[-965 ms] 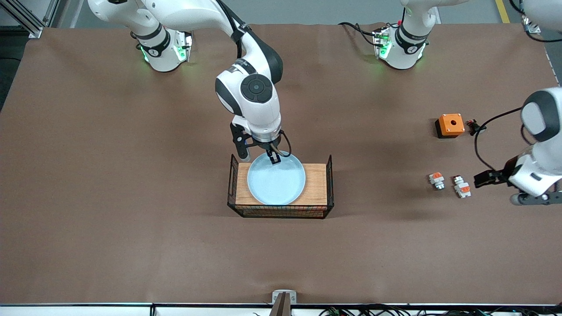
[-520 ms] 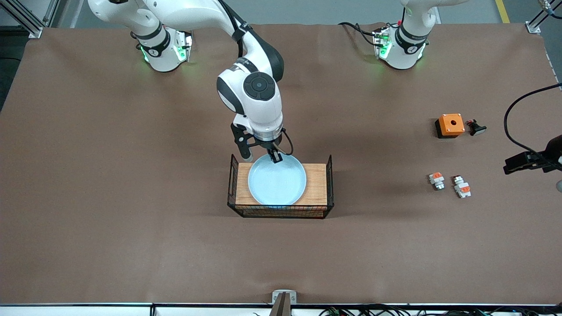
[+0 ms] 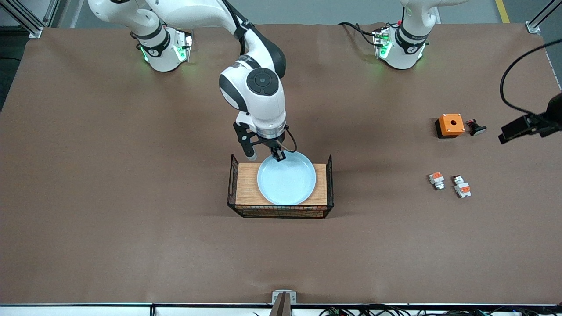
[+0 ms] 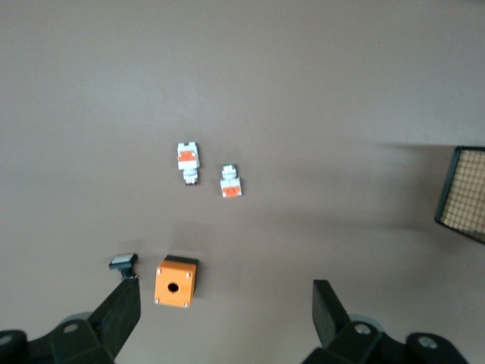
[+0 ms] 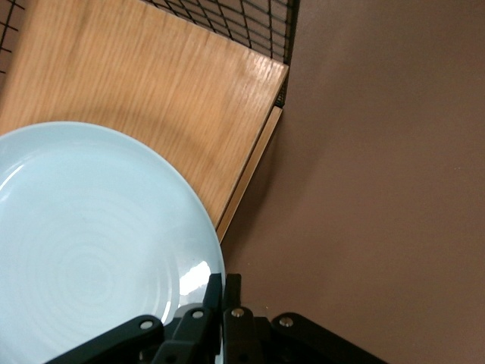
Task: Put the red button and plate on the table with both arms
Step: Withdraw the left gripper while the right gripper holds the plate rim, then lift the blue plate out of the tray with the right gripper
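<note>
Pale blue and round, the plate (image 3: 286, 177) is the nearest thing of the task to the front camera. We see it over the wood top of a black wire crate (image 3: 246, 186) near the middle of the brown table (image 3: 131, 219). The right gripper (image 3: 277, 156) is clamped shut on the plate's rim at its twelve o'clock edge, the edge toward the arms' bases. The plate still rests on the wood top and extends from that pinch toward six o'clock, so we judge that any carry must first clear the crate's wire side walls.

Toward the left arm's end of the table, two near-identical switch parts lie side by side. The red button (image 3: 462, 188) is the longer one, at three o'clock from its twin (image 3: 436, 180). An orange box with a hole (image 3: 450, 125) sits farther off. The left gripper (image 4: 227, 318) hangs high over this group, fingers spread wide and holding nothing; it is plainly the nearer tool for the button.
</note>
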